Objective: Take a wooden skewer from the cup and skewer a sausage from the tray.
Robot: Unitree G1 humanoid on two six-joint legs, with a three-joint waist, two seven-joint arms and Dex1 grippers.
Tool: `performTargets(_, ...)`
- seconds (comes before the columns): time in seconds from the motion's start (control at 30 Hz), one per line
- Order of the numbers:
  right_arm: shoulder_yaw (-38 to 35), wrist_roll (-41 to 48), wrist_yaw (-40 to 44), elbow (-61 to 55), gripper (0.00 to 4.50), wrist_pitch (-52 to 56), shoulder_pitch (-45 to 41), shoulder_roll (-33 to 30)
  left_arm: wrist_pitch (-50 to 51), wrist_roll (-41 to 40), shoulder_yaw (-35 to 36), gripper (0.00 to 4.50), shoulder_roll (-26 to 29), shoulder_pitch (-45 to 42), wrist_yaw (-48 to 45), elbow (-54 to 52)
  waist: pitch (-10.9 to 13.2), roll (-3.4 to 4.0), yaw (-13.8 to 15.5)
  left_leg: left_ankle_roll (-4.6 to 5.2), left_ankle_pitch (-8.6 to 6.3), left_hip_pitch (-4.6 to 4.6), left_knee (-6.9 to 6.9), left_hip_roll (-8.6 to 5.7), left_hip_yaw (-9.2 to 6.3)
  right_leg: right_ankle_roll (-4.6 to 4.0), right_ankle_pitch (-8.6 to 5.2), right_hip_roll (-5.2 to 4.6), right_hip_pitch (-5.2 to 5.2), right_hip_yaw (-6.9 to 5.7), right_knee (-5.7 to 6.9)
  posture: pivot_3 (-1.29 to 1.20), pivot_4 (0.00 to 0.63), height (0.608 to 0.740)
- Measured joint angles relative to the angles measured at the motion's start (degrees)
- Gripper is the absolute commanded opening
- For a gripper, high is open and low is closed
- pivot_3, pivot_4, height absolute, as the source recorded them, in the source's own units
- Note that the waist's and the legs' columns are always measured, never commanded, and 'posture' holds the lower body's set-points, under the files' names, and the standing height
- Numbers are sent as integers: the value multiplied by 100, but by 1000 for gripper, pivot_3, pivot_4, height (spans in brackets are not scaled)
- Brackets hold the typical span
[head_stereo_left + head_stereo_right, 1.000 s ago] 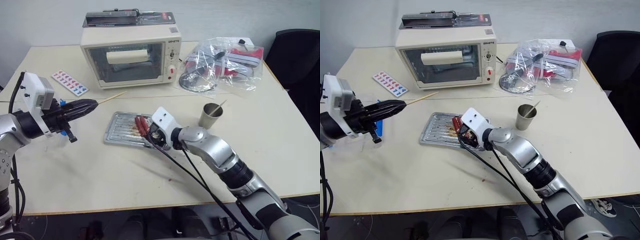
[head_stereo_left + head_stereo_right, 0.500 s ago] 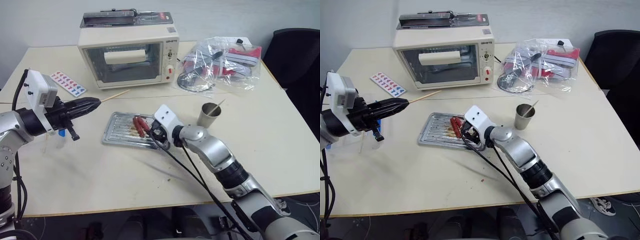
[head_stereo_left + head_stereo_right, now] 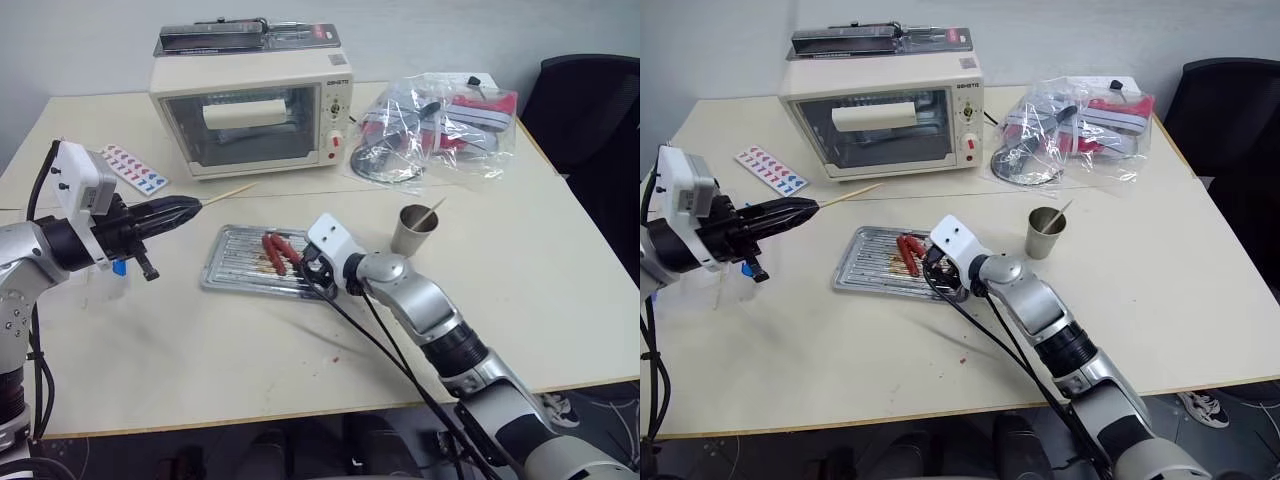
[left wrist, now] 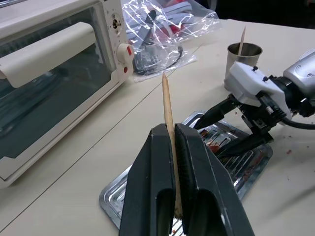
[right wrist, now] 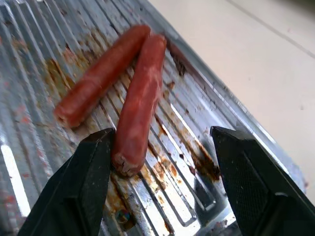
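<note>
Right gripper point(image 5: 162, 182) has drawn back a little; open jaws now straddle sausage point(image 5: 140, 105), holding nothing.

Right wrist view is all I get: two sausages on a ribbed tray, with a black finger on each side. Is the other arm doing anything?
Observer: Yes. The left fingers are shut on a wooden skewer, held above the table, off the tray's left end.
Visitor: Are there more sticks?
Observer: A second skewer leans in the cup, which stands on the table to the right of the tray.
Visitor: What's behind it all?
Observer: A cream toaster oven, door closed.
</note>
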Motion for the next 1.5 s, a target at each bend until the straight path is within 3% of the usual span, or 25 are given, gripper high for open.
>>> performTargets(0.33,-214,-116,105,718,3241,-232,-297,424,-116,44,-91,0,-2,-32,21,3,0,0,-42,-2,1,4,1,0,0,0,0,0,0,0,13,0,150,740)
performTargets(0.43,-271,-106,163,792,2724,-231,-317,482,-128,47,-96,0,-3,-41,41,3,0,0,-88,-3,1,4,1,0,0,0,0,0,0,0,16,0,150,740)
performTargets(0.63,-284,-115,226,822,1174,-219,-326,539,-171,53,-137,0,-5,-41,46,10,0,0,-126,-3,1,5,1,-1,-3,0,0,0,0,-1,21,0,150,740)
performTargets(0.77,-338,-113,238,815,1174,-161,-324,539,-185,54,-140,0,-13,-42,48,14,0,0,-136,-4,1,6,1,-1,-3,0,0,0,-1,-1,23,0,150,740)
performTargets(0.93,-406,-109,285,768,240,-107,-309,540,-218,74,-182,0,-22,-106,46,67,0,0,-134,-4,0,6,1,-1,-4,0,0,0,-1,-1,24,0,150,740)
performTargets(1.27,-492,-23,569,362,240,291,-265,334,-304,130,-339,0,-26,-211,-38,244,0,0,-133,-3,0,8,2,-4,-4,0,0,-2,-2,-1,30,0,150,740)
performTargets(1.5,-750,1054,2229,-1427,240,1659,-463,-1294,-325,135,-532,0,31,-306,-455,438,0,0,-90,0,-2,7,1,-10,-7,0,0,-8,0,0,23,0,150,740)
